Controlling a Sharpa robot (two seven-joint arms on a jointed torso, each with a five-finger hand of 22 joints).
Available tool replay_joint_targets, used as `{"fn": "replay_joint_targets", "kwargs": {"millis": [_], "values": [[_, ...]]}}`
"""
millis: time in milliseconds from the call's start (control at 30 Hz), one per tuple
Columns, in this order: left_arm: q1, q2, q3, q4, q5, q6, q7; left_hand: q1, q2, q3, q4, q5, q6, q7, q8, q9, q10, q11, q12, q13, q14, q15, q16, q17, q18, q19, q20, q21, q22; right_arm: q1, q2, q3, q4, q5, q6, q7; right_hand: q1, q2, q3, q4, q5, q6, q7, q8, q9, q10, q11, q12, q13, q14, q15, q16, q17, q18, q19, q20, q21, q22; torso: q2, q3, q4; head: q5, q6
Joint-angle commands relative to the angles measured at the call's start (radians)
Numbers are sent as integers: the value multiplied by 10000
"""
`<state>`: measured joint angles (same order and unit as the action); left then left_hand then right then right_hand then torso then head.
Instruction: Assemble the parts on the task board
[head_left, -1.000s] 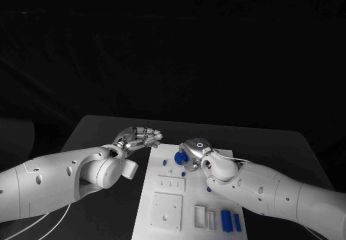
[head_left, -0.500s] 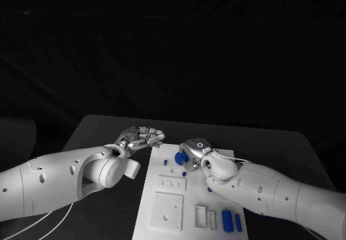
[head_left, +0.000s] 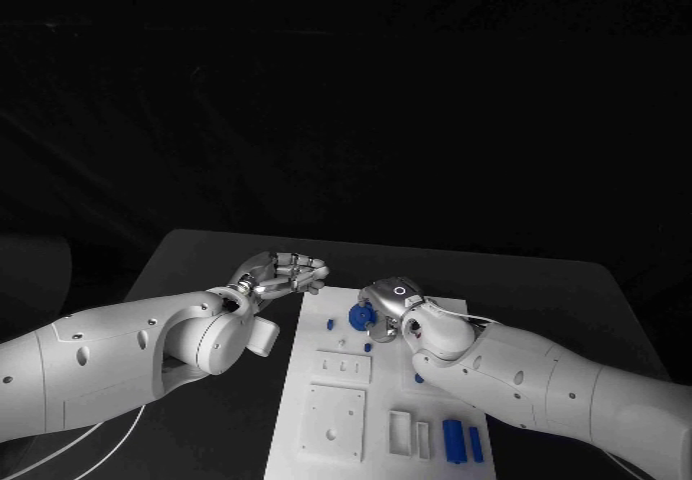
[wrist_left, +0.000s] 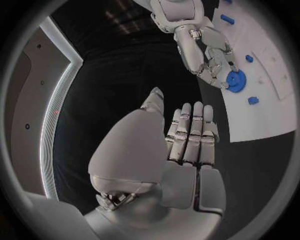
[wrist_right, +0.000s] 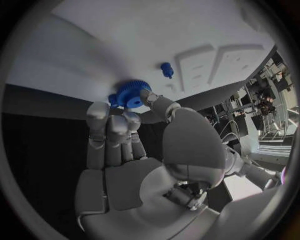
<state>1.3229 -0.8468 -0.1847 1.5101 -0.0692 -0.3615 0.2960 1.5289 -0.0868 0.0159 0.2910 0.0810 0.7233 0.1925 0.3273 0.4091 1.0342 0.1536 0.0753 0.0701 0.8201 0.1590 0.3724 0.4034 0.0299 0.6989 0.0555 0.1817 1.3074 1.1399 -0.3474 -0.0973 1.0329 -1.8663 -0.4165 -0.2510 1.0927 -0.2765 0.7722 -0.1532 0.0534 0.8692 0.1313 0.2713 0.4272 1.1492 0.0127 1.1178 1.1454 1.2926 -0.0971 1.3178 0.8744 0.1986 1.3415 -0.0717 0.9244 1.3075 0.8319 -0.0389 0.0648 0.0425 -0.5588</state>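
The white task board (head_left: 335, 420) lies in the middle of the table. My right hand (head_left: 394, 300) is over its far end and pinches a blue gear (head_left: 361, 316) between thumb and fingers, low over the board. In the right wrist view the gear (wrist_right: 130, 93) sits at the fingertips of that hand (wrist_right: 125, 150), beside a small blue peg (wrist_right: 166, 69). My left hand (head_left: 283, 272) hovers off the board's far left corner with loosely bent fingers and holds nothing. The left wrist view shows my left hand (wrist_left: 184, 145), the right hand (wrist_left: 209, 50) and the gear (wrist_left: 236, 80).
Small blue pegs (head_left: 330, 324) (head_left: 368, 348) (head_left: 418, 378) stand on the board. Two blue bars (head_left: 462, 441) lie at its near right, beside white rectangular blocks (head_left: 400, 432). The grey tabletop (head_left: 202, 260) extends around the board.
My left hand has stayed in place. The right hand keeps the gear in nearly the same place.
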Motion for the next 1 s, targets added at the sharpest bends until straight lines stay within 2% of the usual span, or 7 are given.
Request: {"fn": "replay_joint_targets", "kwargs": {"millis": [33,167,267,400,467,533,1000], "values": [[16,-25,9,26,-54,52,66,50,-26,-41,-19,-37,0,-2,-60,-14,-55,31,-60,-13,17,24,53,-11,184,-7,40,-37,212,-26,-17,-20,4,75,473,87,-5,-45,-120,-15,-42,-277,-75,-90,-35,50,-22,13,-26,3,-13,-45,26,632,2,-41,-16,122,2,1,10,5,-3],[16,-57,8,44,-54,65,46,38,-22,-41,-10,-38,-1,5,-63,-16,-58,37,-62,-13,15,27,52,-12,183,-5,44,-37,212,-26,-37,-20,15,81,526,71,7,-30,-160,-26,-43,-377,-109,-120,-38,51,-55,10,-40,-1,-49,-57,43,632,-1,-48,-21,120,0,1,3,4,-9],[16,-67,8,53,-54,70,41,11,-21,-43,-3,-36,-11,29,-74,-21,-64,51,-65,-14,13,29,52,-14,183,-4,47,-37,212,-25,-69,-20,34,200,583,69,161,91,-90,-94,-37,-455,-146,-136,-35,50,-90,7,-53,-2,-81,-72,60,632,-11,-65,-34,113,3,6,1,11,4],[16,-74,8,48,-54,61,44,10,-22,-44,-2,-36,-12,30,-74,-22,-65,51,-66,-14,12,30,52,-15,183,-4,47,-37,212,-24,-97,-21,24,283,637,77,175,104,-81,-102,-37,-475,-153,-141,-35,50,-96,7,-55,-2,-87,-75,63,632,-13,-65,-35,113,-1,7,10,8,0],[16,-81,8,56,-54,61,43,6,-23,-44,-2,-37,-14,32,-76,-23,-69,52,-68,-15,11,30,51,-15,182,-4,48,-37,212,-24,-121,-21,36,318,653,75,237,182,-36,-124,-31,-500,-165,-149,-37,49,-106,5,-59,-3,-98,-80,67,632,-16,-70,-40,110,-1,4,2,9,-1],[16,-81,8,55,-54,61,44,6,-23,-44,-2,-37,-14,32,-76,-23,-69,52,-68,-15,11,30,51,-15,182,-4,48,-37,212,-23,-177,-21,78,321,645,74,237,182,-36,-124,-31,-500,-165,-149,-37,49,-106,5,-59,-3,-98,-80,67,632,-16,-70,-40,110,-1,-2,0,8,-6],[16,-107,7,27,-53,58,40,-7,-20,-39,-5,-35,-25,37,-86,-29,-93,56,-79,-19,8,32,50,-18,185,-5,49,-39,212,-22,-529,-20,264,405,607,134,229,212,-35,-149,-23,-508,-160,-134,-25,49,-108,5,-68,-2,-103,-93,82,632,-20,-61,-39,114,-6,18,-4,-30,0]]}}
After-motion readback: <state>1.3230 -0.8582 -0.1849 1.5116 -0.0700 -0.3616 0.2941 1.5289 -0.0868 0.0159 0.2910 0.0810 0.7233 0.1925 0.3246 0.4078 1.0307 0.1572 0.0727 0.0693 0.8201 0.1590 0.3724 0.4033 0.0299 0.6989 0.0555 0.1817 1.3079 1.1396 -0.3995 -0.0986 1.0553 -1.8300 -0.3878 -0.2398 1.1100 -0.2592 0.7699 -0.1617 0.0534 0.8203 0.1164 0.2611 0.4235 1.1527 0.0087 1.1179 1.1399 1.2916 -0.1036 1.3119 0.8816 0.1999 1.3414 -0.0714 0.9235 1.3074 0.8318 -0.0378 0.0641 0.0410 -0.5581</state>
